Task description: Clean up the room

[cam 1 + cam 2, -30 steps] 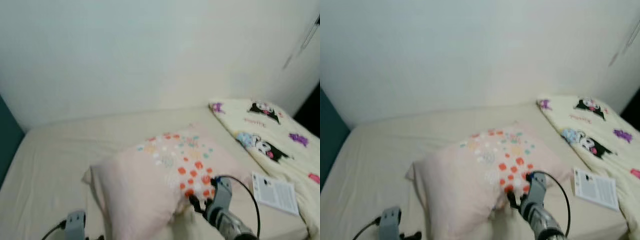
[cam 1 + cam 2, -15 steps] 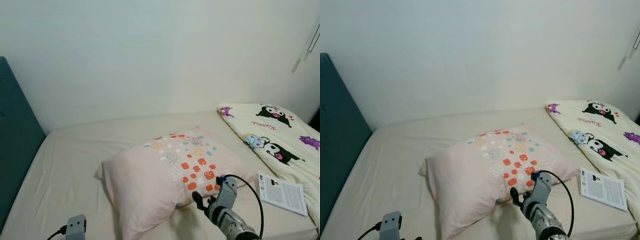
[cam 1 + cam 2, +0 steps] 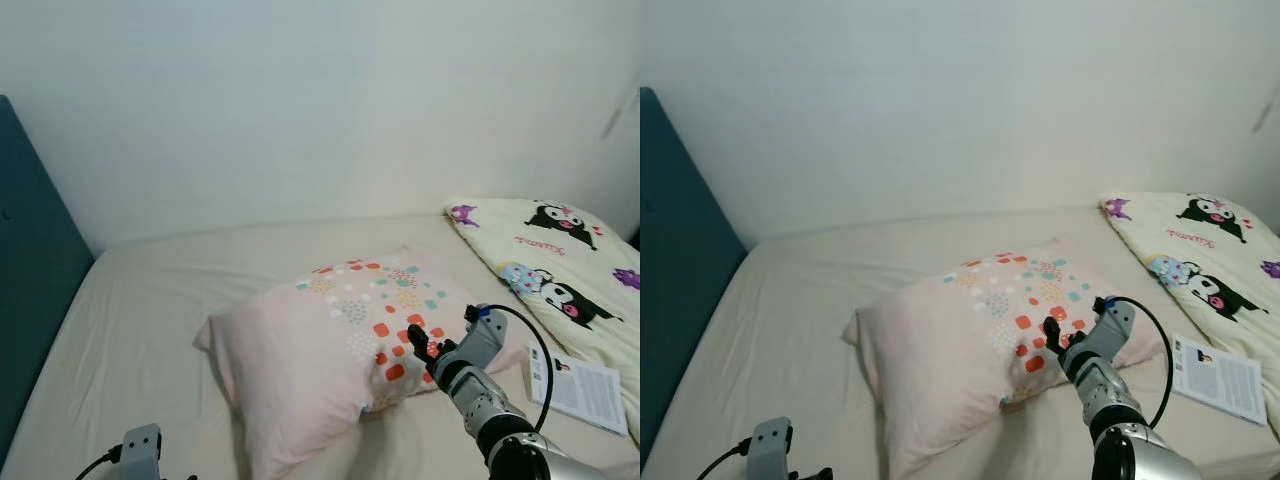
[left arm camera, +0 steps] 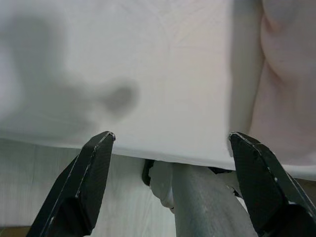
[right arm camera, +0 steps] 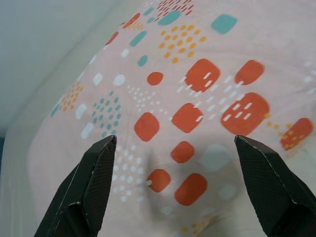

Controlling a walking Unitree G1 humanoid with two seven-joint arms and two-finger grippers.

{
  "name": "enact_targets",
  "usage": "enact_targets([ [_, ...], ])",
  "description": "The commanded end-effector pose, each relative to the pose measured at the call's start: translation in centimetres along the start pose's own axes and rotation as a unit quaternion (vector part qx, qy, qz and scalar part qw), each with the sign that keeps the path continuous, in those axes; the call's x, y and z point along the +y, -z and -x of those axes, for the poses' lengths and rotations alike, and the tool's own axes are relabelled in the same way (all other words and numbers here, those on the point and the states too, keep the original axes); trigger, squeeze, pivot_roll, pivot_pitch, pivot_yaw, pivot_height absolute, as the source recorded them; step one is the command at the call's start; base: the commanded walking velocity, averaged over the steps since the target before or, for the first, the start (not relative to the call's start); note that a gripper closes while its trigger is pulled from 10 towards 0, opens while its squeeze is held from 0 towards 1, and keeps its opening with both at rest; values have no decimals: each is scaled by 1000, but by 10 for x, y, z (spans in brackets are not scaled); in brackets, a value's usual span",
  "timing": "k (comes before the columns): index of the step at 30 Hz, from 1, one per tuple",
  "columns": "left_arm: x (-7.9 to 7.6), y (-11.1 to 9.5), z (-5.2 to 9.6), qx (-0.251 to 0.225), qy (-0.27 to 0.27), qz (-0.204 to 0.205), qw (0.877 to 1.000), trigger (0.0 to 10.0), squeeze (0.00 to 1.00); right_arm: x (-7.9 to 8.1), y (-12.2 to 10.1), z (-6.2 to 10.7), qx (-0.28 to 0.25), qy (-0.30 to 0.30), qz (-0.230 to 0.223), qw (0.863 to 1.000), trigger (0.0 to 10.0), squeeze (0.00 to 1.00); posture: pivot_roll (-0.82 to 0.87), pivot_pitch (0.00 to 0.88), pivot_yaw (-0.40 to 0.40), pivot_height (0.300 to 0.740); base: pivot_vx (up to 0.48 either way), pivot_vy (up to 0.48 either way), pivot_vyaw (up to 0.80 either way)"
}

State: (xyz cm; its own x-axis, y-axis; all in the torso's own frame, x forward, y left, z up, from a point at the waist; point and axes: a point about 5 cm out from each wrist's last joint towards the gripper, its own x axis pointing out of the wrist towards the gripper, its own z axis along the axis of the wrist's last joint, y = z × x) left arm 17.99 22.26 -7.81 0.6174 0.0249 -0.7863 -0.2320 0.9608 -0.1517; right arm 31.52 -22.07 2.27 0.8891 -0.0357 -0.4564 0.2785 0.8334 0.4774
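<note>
The wide bed covered with a plain cream sheet [image 3: 150, 300] carries all the items. A dark teal padded headboard [image 3: 30, 280] stands along its left edge, and a white wall runs along the far edge.

A cream quilt printed with black-and-white cartoon figures [image 3: 560, 270] lies along the right edge of the bed, reaching into the far right corner.

The pale pink fabric pillow printed with orange, teal and white squares [image 3: 320, 350] lies near the middle of the bed, somewhat toward the near edge. Its near left corner rests on the sheet.

A white printed paper booklet [image 3: 590, 385] lies flat on the sheet near the right edge, touching the quilt border and apart from the pillow.

The right pincer [image 3: 425, 345] is at the near right side of the pillow, over the patch of orange squares. Its two black fingers [image 5: 89, 192] are spread wide, released, with the pillow surface between them; whether they touch the fabric cannot be determined.

The left pincer [image 4: 170, 185] hangs low at the near edge of the bed, left of the pillow. Its fingers are spread apart, grasping nothing.
</note>
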Motion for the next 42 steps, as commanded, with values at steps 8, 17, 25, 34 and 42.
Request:
enact_targets([
  [8, 9, 3, 2, 15, -11, -28, 999, 10000, 0, -7, -5, 1, -15, 12, -17, 1000, 10000, 0, -37, 0, -5, 721, -241, 0, 0],
  [17, 6, 1, 2, 6, -10, -25, 1000, 10000, 0, -7, -2, 2, -11, 13, -15, 1000, 10000, 0, -43, 0, -5, 721, -181, 0, 0],
  [25, 5, 1, 1, 8, -10, -25, 1000, 10000, 0, -5, -4, 1, -13, 9, -17, 1000, 10000, 0, -46, 0, -7, 721, 0, 0, 0],
  [34, 3, 2, 1, 11, -4, -31, 999, 10000, 0, -5, -6, 1, -17, 10, -16, 1000, 10000, 0, -47, 0, -7, 721, 0, 0, 0],
  [42, -1, 2, 0, 13, 13, -54, 998, 10000, 0, -4, -8, 0, -22, 9, -16, 1000, 10000, 0, -48, 0, -5, 721, 0, -147, 0],
])
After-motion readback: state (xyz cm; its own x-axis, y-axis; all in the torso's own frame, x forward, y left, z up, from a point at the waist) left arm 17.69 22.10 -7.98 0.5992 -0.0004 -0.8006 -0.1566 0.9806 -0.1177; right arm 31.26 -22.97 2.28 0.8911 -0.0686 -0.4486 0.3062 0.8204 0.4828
